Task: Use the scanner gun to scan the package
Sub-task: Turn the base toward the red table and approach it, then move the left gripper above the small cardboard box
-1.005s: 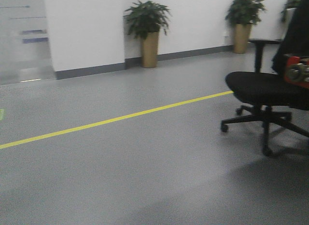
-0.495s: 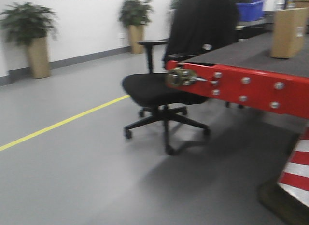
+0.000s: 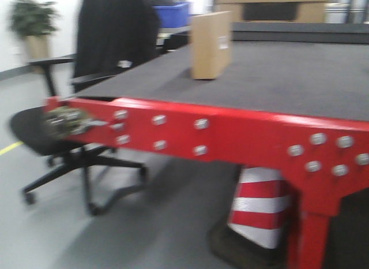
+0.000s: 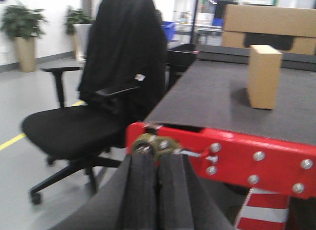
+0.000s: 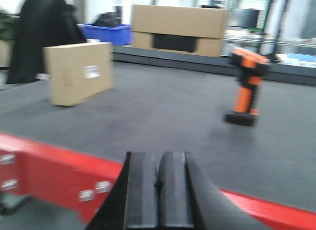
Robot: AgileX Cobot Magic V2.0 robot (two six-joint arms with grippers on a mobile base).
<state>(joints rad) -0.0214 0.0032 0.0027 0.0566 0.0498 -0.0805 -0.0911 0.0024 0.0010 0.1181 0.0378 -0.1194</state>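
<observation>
The front view has swung right since half a second ago: the office chair sits far left and the red-framed surface fills the frame. Nothing is scanned yet (still the approach). The left jaws and right jaws are pressed together, empty. The package stands on edge with its long axis level and its label toward the right wrist. The scanner gun stands upright, well apart.
</observation>
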